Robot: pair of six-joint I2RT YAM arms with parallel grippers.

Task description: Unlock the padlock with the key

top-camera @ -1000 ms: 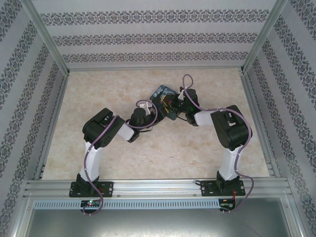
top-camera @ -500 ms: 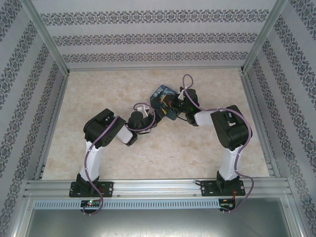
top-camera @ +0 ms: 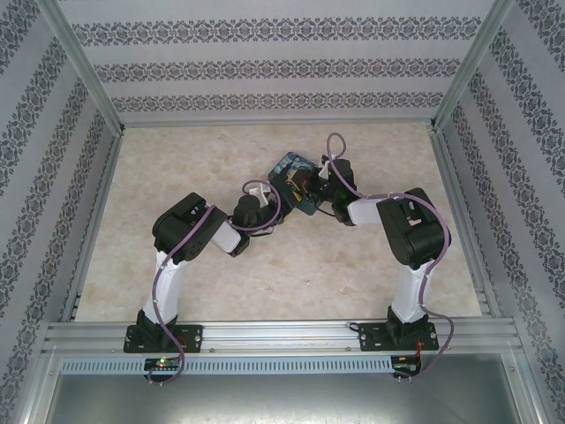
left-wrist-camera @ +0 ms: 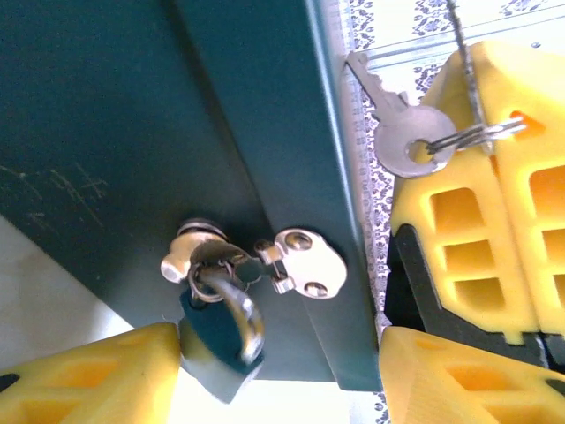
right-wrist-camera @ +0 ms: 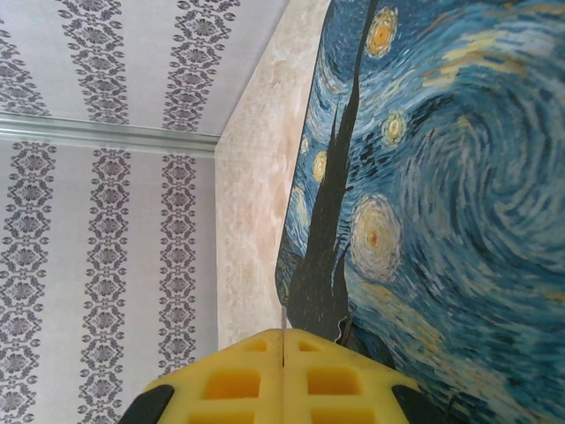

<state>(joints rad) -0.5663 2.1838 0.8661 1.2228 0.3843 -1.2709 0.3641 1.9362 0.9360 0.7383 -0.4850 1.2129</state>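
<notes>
While the blue padlock (left-wrist-camera: 214,346) hangs by its shackle from the silver hasp (left-wrist-camera: 305,265) on the dark side of the tin (left-wrist-camera: 132,132), it sits between the spread-apart fingers of the left tool (left-wrist-camera: 275,344), just beside one of them! The key (left-wrist-camera: 402,132) dangles just past the tin's edge, its ring pinched in the clenched right tool (right-wrist-camera: 282,340), out over the middle of the marbled surface (top-camera: 177,177).

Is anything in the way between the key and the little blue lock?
Nothing visible. The key dangles from the right hand just past the edge of the tin; the padlock hangs on its face, with only bare metal between them.
</notes>
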